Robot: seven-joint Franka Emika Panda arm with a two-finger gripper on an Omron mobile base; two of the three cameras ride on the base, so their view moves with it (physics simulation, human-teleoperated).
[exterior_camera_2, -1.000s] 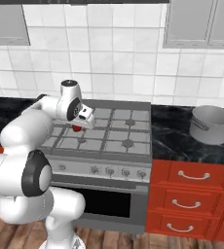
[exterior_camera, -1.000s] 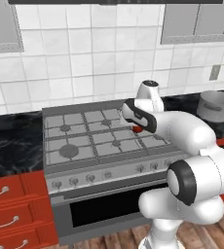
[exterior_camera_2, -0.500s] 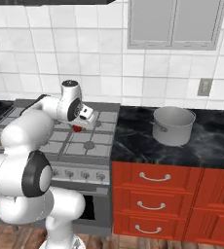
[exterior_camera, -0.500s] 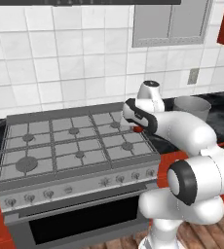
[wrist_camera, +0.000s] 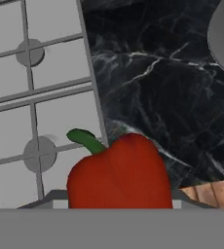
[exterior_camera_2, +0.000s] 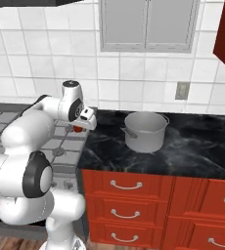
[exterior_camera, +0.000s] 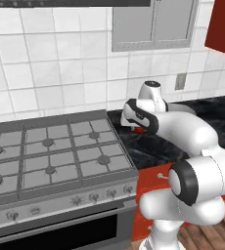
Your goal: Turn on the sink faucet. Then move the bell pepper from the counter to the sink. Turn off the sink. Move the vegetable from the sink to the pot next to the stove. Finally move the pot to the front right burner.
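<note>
One red bell pepper [wrist_camera: 120, 172] sits clamped in our gripper [exterior_camera_2: 80, 128], carried above the seam where the stove [exterior_camera: 56, 156] meets the counter [exterior_camera_2: 183, 146]; the pot [exterior_camera_2: 145, 131] stands nearby.

Both base cameras look forward from either side behind, sharing the stove [exterior_camera: 56, 156]'s right edge, while the hand camera peers closely down there.
</note>
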